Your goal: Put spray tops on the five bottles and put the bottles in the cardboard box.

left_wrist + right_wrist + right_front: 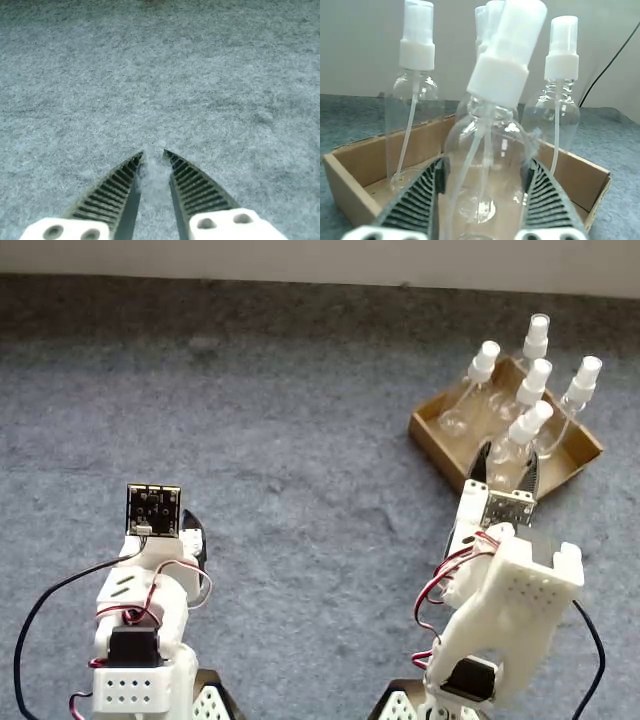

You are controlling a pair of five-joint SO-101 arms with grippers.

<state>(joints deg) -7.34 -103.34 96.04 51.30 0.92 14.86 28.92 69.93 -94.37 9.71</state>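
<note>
Overhead view, wrists low and close, right shares cardboard box (435,450)

The tilted bottle (485,150) masks most of the rear bottle (480,25) — its own base runs off the edge.

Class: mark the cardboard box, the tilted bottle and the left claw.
cardboard box (432,448): high view, outer wall.
tilted bottle (487,140): right wrist view, clear body.
left claw (153,152): left wrist view, between fingertips.

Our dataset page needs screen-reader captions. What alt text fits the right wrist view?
The right gripper straddles a tilted clear bottle with a white spray top at the cardboard box. More capped bottles stand upright in the box behind it, on grey carpet.
</note>
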